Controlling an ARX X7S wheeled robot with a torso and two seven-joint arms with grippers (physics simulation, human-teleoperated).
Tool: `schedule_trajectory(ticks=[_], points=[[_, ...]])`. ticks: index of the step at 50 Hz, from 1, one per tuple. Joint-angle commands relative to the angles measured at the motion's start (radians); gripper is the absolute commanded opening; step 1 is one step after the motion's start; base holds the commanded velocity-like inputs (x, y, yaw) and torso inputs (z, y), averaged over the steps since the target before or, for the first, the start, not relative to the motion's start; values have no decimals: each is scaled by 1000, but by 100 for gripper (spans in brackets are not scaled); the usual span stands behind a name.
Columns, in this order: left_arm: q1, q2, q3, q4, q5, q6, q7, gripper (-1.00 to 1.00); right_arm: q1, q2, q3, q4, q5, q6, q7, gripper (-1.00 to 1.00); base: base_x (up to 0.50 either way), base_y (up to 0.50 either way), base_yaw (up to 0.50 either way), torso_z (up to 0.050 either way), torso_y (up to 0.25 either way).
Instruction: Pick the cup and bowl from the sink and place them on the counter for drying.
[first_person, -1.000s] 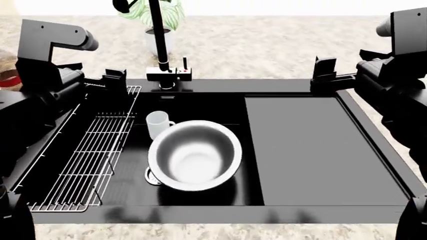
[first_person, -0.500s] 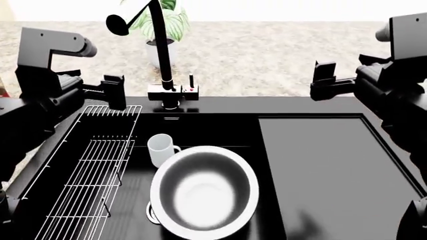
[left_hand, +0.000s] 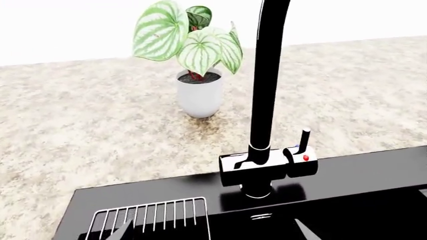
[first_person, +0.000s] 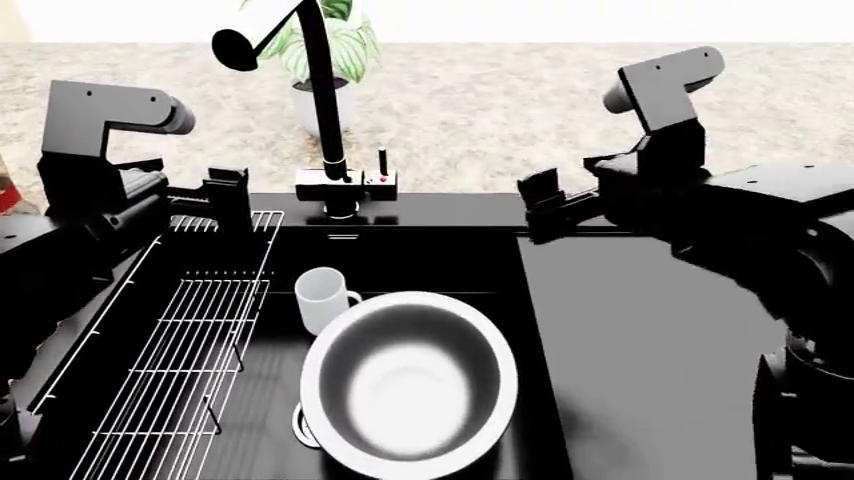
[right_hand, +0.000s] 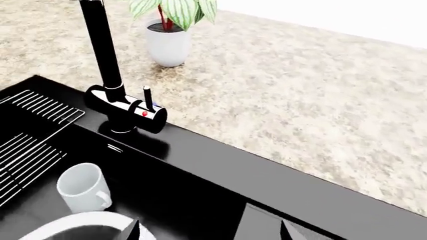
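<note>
I'm at the reach step: my right gripper (first_person: 539, 212), jaws apart and empty, hangs above the black rectangular sink's (first_person: 441, 262) back edge. The small white cylindrical mug (first_person: 320, 297) and large shiny stainless-steel bowl (first_person: 408, 380) sit inside; I must descend. Left gripper (first_person: 230, 193): empty, spread.

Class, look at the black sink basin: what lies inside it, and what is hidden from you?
Inside the sink sit the bowl, the cup beside its rim, and a wire rack. The drain peeks out under the bowl; most of it is covered.

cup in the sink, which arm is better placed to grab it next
Probably the right: the right gripper hangs over the sink's back edge with the cup in its wrist view. The left gripper sits above the wire rack.
</note>
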Motion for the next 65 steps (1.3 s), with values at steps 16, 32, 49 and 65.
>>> schedule_trajectory(ticks=[16,32,49,65], points=[[74,4,-63,60,-27,2,-17,100,382,-289,-745,969,-104,-309,-630,100,0,0,0,0,0],[96,-11,-81,135,-45,27,-14,100,435,-389,-1242,1250,252,-622,-577,100,0,0,0,0,0],[129,-19,-86,192,-55,24,-28,100,433,-389,-1282,1244,358,-767,-460,100,0,0,0,1,-14],[151,-27,-104,196,-67,16,-32,100,421,-389,-1295,1235,368,-764,-462,100,0,0,0,8,-130]])
